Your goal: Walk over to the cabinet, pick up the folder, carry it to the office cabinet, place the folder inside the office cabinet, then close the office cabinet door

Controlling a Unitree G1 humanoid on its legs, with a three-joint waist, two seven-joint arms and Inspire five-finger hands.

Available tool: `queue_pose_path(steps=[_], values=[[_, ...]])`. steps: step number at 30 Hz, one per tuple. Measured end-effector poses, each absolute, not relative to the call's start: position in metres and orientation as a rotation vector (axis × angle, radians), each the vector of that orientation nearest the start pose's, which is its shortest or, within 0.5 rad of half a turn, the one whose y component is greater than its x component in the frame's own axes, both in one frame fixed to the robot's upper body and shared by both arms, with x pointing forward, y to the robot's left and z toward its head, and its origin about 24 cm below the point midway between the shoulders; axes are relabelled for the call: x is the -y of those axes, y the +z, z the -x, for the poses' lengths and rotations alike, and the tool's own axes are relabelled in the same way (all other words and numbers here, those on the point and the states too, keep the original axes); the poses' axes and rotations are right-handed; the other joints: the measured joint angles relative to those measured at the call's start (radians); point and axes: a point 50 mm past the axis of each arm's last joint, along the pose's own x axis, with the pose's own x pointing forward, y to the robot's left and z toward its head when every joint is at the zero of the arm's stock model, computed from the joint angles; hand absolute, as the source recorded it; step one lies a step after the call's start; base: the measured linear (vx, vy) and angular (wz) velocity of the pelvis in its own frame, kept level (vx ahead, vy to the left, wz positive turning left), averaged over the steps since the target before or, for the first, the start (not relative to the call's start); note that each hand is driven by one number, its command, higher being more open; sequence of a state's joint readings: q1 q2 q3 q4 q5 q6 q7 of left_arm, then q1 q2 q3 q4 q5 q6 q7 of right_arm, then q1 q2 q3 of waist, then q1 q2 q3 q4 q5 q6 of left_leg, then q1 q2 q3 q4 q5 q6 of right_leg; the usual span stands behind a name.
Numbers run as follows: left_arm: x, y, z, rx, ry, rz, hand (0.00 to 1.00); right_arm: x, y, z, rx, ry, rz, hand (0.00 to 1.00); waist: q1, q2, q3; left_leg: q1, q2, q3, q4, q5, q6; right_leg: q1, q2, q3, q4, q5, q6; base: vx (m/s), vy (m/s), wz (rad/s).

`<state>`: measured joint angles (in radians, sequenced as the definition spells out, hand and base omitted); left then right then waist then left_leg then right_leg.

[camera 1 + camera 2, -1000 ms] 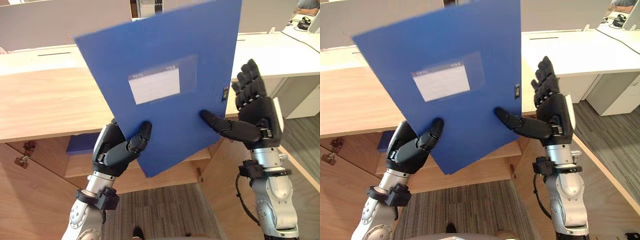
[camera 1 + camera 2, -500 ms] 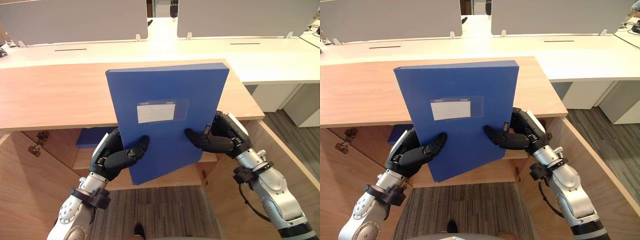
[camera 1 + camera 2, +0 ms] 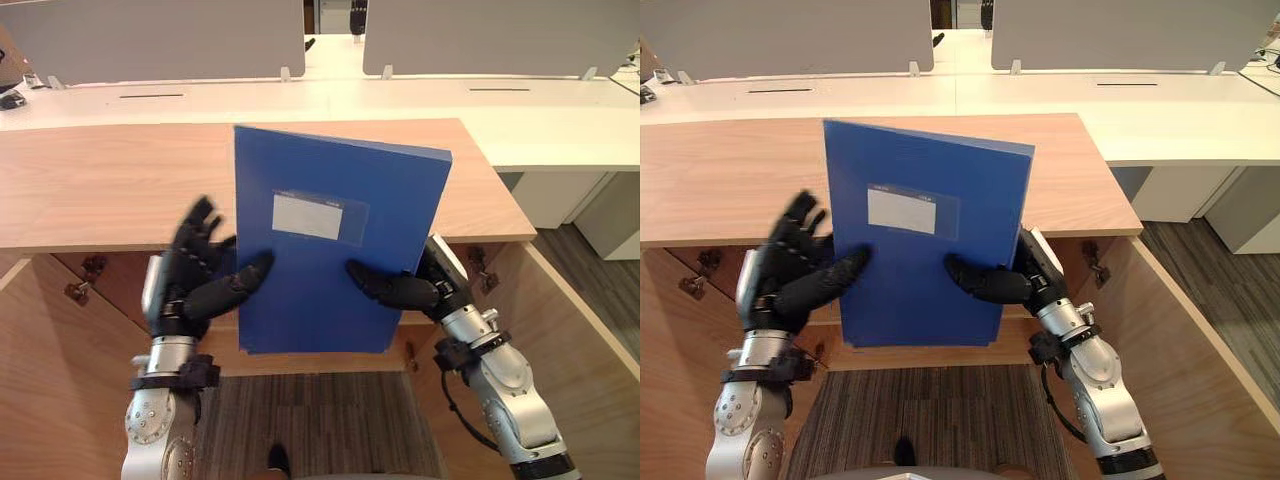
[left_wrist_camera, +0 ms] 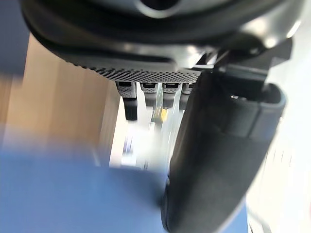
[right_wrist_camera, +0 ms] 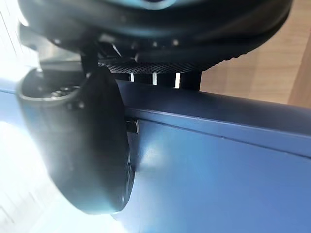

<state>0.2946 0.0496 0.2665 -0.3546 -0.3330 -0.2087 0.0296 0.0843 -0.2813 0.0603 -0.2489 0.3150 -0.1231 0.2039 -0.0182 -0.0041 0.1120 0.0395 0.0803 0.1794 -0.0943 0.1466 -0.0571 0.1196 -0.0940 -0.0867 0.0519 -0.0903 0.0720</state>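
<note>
A blue folder point(image 3: 330, 270) with a white label stands nearly upright in front of me, over the open wooden office cabinet point(image 3: 110, 190). My right hand point(image 3: 437, 290) is shut on the folder's right edge, thumb on the front face and fingers behind it. In the right wrist view the thumb point(image 5: 82, 145) presses on the blue cover point(image 5: 218, 179). My left hand point(image 3: 185, 275) is open beside the folder's left edge, fingers spread straight and apart from it. Its thumb lies against the front cover, as the left wrist view shows it point(image 4: 218, 160).
The cabinet's right door point(image 3: 570, 340) and left door point(image 3: 40, 380) both stand open, with hinges on the inner walls. Behind the cabinet runs a white desk point(image 3: 540, 110) with grey partitions point(image 3: 150, 40). Striped carpet point(image 3: 320, 420) lies below.
My left hand's fingers came off the folder and straightened. My right hand closed on the right edge. The folder swung from a strong tilt to nearly upright, and the view shifted.
</note>
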Motion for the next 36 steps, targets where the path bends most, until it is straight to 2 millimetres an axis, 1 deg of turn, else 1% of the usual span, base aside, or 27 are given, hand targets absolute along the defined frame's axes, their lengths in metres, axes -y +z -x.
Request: queue_pose_path(steps=[2, 4, 5, 7, 8, 11, 13, 14, 15, 16, 18, 19, 20, 21, 22, 23, 24, 25, 26, 27, 28, 30, 32, 34, 35, 36], values=[[-0.253, 0.080, -0.169, 0.316, 0.487, 0.157, 1.00, 0.172, 0.097, -0.231, 0.281, 0.253, -0.042, 0.00, 0.002, 0.000, -0.001, -0.003, 0.000, -0.004, 0.000, 0.000, 0.000, 0.000, 0.000, -0.003, -0.001, 0.000, 0.000, 0.00, -0.012, 0.06], [-0.270, 0.062, -0.154, 0.243, 0.662, 0.158, 1.00, 0.179, 0.098, -0.231, 0.295, 0.186, -0.063, 0.00, 0.004, 0.000, -0.005, -0.007, -0.001, -0.009, 0.000, 0.000, 0.000, 0.000, 0.000, -0.008, -0.004, 0.000, 0.000, 0.00, -0.013, 0.07], [-0.273, 0.056, -0.150, 0.218, 0.696, 0.157, 1.00, 0.181, 0.098, -0.231, 0.297, 0.172, -0.068, 0.00, 0.004, 0.000, -0.007, -0.009, -0.001, -0.011, 0.000, 0.000, 0.000, 0.000, -0.001, -0.010, -0.005, 0.000, 0.000, 0.00, -0.011, 0.11], [-0.278, 0.035, -0.137, 0.109, 0.769, 0.143, 1.00, 0.184, 0.098, -0.231, 0.300, 0.143, -0.071, 0.00, 0.004, 0.000, -0.016, -0.018, -0.003, -0.023, 0.000, 0.001, -0.001, -0.001, -0.001, -0.024, -0.008, 0.000, 0.000, 0.00, -0.013, 0.15], [-0.278, 0.030, -0.135, 0.085, 0.777, 0.144, 1.00, 0.184, 0.098, -0.231, 0.299, 0.142, -0.070, 0.00, 0.004, 0.000, -0.019, -0.021, -0.004, -0.026, 0.000, 0.001, -0.001, -0.002, -0.001, -0.026, -0.009, 0.000, 0.000, -0.01, -0.012, 0.15], [-0.277, 0.001, -0.125, -0.054, 0.803, 0.147, 1.00, 0.179, 0.097, -0.231, 0.294, 0.160, -0.032, 0.00, 0.005, 0.001, -0.025, -0.028, -0.003, -0.035, 0.000, 0.003, -0.002, -0.002, 0.000, -0.033, -0.013, 0.000, 0.000, -0.01, -0.015, 0.08], [-0.274, -0.029, -0.114, -0.211, 0.805, 0.142, 1.00, 0.167, 0.093, -0.230, 0.277, 0.204, 0.006, 0.00, 0.005, 0.001, -0.025, -0.031, -0.003, -0.035, 0.000, 0.003, -0.002, -0.004, 0.000, -0.034, -0.015, 0.000, 0.000, 0.00, 0.000, 0.00], [-0.273, -0.038, -0.110, -0.259, 0.799, 0.138, 1.00, 0.164, 0.092, -0.229, 0.270, 0.218, 0.015, 0.00, 0.005, 0.001, -0.025, -0.033, -0.003, -0.035, 0.000, 0.003, -0.002, -0.006, 0.000, -0.034, -0.015, 0.000, 0.000, 0.00, 0.000, 0.00], [-0.270, -0.056, -0.103, -0.360, 0.777, 0.132, 1.00, 0.156, 0.088, -0.227, 0.252, 0.255, 0.025, 0.00, 0.005, 0.001, -0.026, -0.040, -0.003, -0.035, 0.000, 0.003, -0.002, -0.013, 0.000, -0.034, -0.014, 0.000, 0.000, 0.00, 0.000, 0.00], [-0.268, -0.066, -0.099, -0.418, 0.763, 0.126, 1.00, 0.152, 0.085, -0.226, 0.241, 0.278, 0.031, 0.00, 0.004, 0.000, -0.026, -0.044, -0.003, -0.035, 0.000, 0.003, -0.002, -0.018, 0.000, -0.034, -0.014, 0.000, 0.000, 0.00, 0.000, 0.00], [-0.259, -0.100, -0.082, -0.625, 0.720, 0.126, 1.00, 0.138, 0.072, -0.225, 0.184, 0.368, 0.056, 0.00, 0.003, 0.001, -0.023, -0.065, -0.002, -0.034, 0.006, 0.006, -0.001, -0.044, 0.000, -0.034, -0.001, 0.000, 0.000, 0.00, 0.000, 0.00], [-0.257, -0.106, -0.079, -0.666, 0.704, 0.124, 1.00, 0.134, 0.069, -0.225, 0.173, 0.391, 0.075, 0.00, 0.004, 0.002, -0.016, -0.073, -0.001, -0.033, 0.006, 0.006, -0.001, -0.056, 0.000, -0.032, 0.006, -0.001, 0.000, -0.01, 0.004, -0.08], [-0.252, -0.117, -0.078, -0.735, 0.659, 0.112, 1.00, 0.127, 0.066, -0.230, 0.165, 0.432, 0.122, 0.00, 0.005, 0.000, 0.010, -0.095, 0.003, -0.029, 0.017, 0.008, 0.000, -0.092, 0.000, -0.026, 0.038, -0.005, -0.004, -0.06, 0.014, -0.12], [-0.249, -0.125, -0.081, -0.786, 0.613, 0.101, 1.00, 0.121, 0.065, -0.236, 0.164, 0.462, 0.170, 0.00, 0.005, 0.002, 0.039, -0.154, 0.009, -0.028, 0.058, 0.003, 0.000, -0.160, -0.001, -0.021, 0.093, -0.017, -0.008, -0.10, 0.017, -0.12], [-0.247, -0.127, -0.086, -0.797, 0.595, 0.096, 1.00, 0.118, 0.065, -0.240, 0.170, 0.476, 0.190, 0.00, 0.006, 0.001, 0.061, -0.183, 0.011, -0.028, 0.084, -0.002, 0.002, -0.190, -0.001, -0.019, 0.122, -0.024, -0.009, -0.15, 0.017, -0.06], [-0.246, -0.129, -0.094, -0.805, 0.574, 0.095, 1.00, 0.114, 0.068, -0.246, 0.186, 0.502, 0.225, 0.00, 0.008, 0.003, 0.105, -0.217, 0.013, -0.028, 0.126, -0.011, 0.006, -0.227, -0.005, -0.014, 0.163, -0.035, -0.008, -0.18, 0.019, -0.07], [-0.245, -0.130, -0.100, -0.811, 0.567, 0.100, 1.00, 0.107, 0.069, -0.252, 0.195, 0.535, 0.275, 0.00, 0.010, 0.006, 0.145, -0.268, 0.017, -0.026, 0.187, -0.031, 0.007, -0.281, -0.009, -0.003, 0.221, -0.051, -0.008, -0.23, 0.023, -0.10], [-0.245, -0.130, -0.103, -0.808, 0.563, 0.101, 1.00, 0.104, 0.067, -0.255, 0.188, 0.543, 0.290, 0.00, 0.012, 0.010, 0.171, -0.305, 0.021, -0.026, 0.237, -0.055, 0.004, -0.316, -0.011, 0.002, 0.262, -0.067, -0.007, -0.25, 0.025, -0.08], [-0.244, -0.131, -0.108, -0.808, 0.556, 0.103, 1.00, 0.103, 0.063, -0.257, 0.174, 0.538, 0.310, 0.00, 0.018, 0.020, 0.196, -0.352, 0.025, -0.028, 0.294, -0.079, 0.001, -0.361, -0.014, 0.004, 0.313, -0.086, -0.009, -0.23, 0.018, -0.05], [-0.243, -0.129, -0.114, -0.797, 0.541, 0.096, 1.00, 0.102, 0.062, -0.261, 0.168, 0.532, 0.318, 0.00, 0.023, 0.030, 0.227, -0.398, 0.029, -0.029, 0.344, -0.096, 0.004, -0.408, -0.017, 0.010, 0.365, -0.105, -0.010, -0.18, 0.010, -0.02], [-0.243, -0.128, -0.117, -0.790, 0.528, 0.090, 1.00, 0.103, 0.063, -0.263, 0.171, 0.526, 0.325, 0.00, 0.024, 0.036, 0.242, -0.423, 0.031, -0.029, 0.369, -0.103, 0.005, -0.436, -0.020, 0.013, 0.392, -0.112, -0.010, -0.18, 0.005, -0.07], [-0.240, -0.124, -0.134, -0.758, 0.485, 0.072, 1.00, 0.106, 0.067, -0.274, 0.177, 0.479, 0.318, 0.00, 0.028, 0.060, 0.291, -0.530, 0.041, -0.029, 0.455, -0.119, 0.007, -0.549, -0.022, 0.025, 0.484, -0.133, -0.010, -0.18, 0.006, -0.09], [-0.236, -0.120, -0.145, -0.730, 0.461, 0.069, 1.00, 0.107, 0.071, -0.282, 0.174, 0.437, 0.258, 0.00, 0.032, 0.069, 0.316, -0.593, 0.050, -0.029, 0.513, -0.134, 0.008, -0.613, -0.026, 0.032, 0.543, -0.147, -0.009, -0.14, -0.001, -0.08], [-0.235, -0.112, -0.162, -0.671, 0.450, 0.076, 1.00, 0.106, 0.080, -0.294, 0.177, 0.359, 0.064, 0.00, 0.039, 0.078, 0.330, -0.712, 0.072, -0.031, 0.632, -0.175, 0.009, -0.727, -0.026, 0.037, 0.652, -0.184, -0.011, -0.11, -0.034, -0.09], [-0.234, -0.109, -0.167, -0.653, 0.445, 0.081, 1.00, 0.106, 0.085, -0.297, 0.187, 0.337, 0.005, 0.00, 0.042, 0.079, 0.332, -0.742, 0.077, -0.032, 0.660, -0.184, 0.011, -0.756, -0.026, 0.037, 0.678, -0.194, -0.011, -0.08, -0.031, -0.08], [-0.233, -0.102, -0.177, -0.613, 0.442, 0.088, 1.00, 0.106, 0.097, -0.303, 0.215, 0.303, -0.099, 0.00, 0.048, 0.080, 0.340, -0.792, 0.085, -0.035, 0.706, -0.199, 0.012, -0.805, -0.027, 0.038, 0.724, -0.208, -0.012, -0.07, -0.030, -0.05]])
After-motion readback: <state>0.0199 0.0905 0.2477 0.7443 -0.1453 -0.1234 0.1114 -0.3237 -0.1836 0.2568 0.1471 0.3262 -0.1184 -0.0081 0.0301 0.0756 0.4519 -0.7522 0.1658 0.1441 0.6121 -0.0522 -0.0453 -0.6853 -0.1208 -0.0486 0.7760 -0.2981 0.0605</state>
